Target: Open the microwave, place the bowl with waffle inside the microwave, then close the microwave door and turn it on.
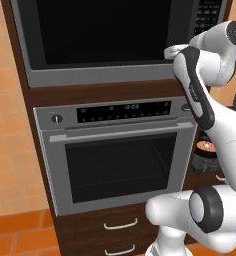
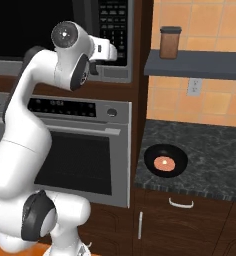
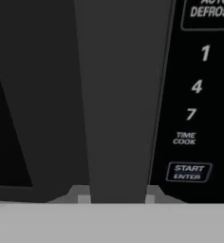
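Left base view: the microwave door (image 1: 97, 35) sits shut, flush in its grey frame above the oven (image 1: 121, 155); the arm reaches up to the door's right edge beside the keypad panel (image 1: 209, 15). The door looks stiff, hinged and smooth, likely slippery on flat glass, so the best hold is the vertical handle at that right edge. The bowl with waffle (image 1: 207, 148) peeks past the arm on the counter's near-left corner. Right base view: the bowl with waffle (image 2: 165, 160) rests alone on the dark counter (image 2: 210, 160), near its front-left corner, well apart from and below the gripper (image 2: 113, 52); light, rigid, shallow, probably best pinched at the rim. Hand view: the two fingertips (image 3: 83, 195) straddle the grey handle bar (image 3: 118, 99), narrowed about it, though I cannot tell if they touch.
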